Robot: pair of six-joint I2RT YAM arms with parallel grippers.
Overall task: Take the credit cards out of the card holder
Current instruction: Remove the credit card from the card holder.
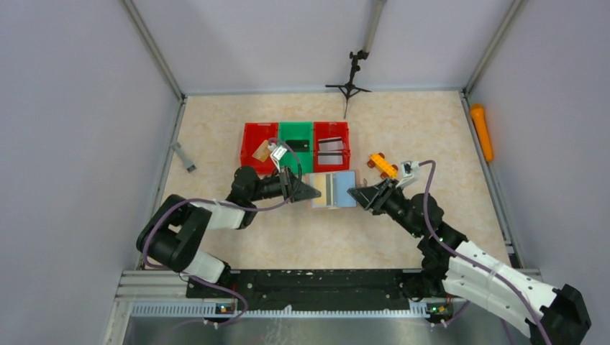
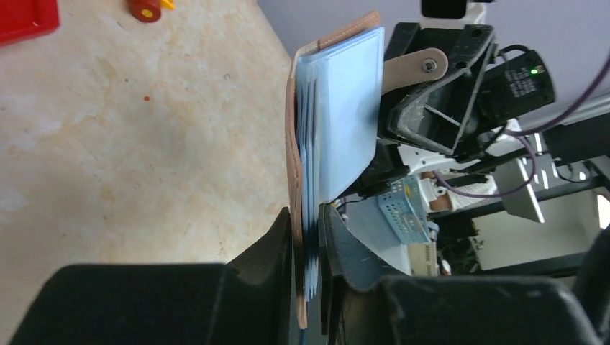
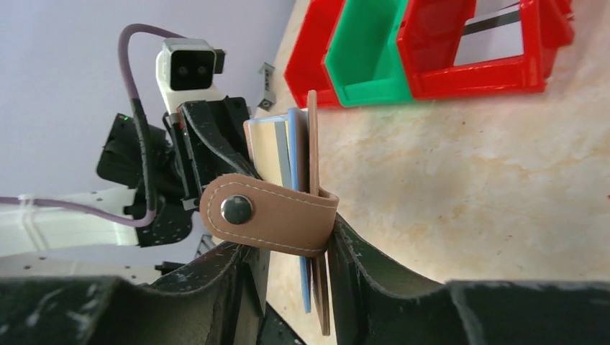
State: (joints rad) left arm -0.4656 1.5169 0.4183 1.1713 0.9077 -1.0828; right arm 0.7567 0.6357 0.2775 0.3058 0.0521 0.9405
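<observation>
Near the bins (image 1: 296,126), left hand (image 1: 315,192) clamps the apparently lifted card holder (image 1: 334,188); right hand's fingers are open around its edge.

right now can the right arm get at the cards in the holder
Probably not: the right gripper is still opening around the card holder's edge, the left gripper is shut on its opposite edge, so neither is free for the cards.
</observation>
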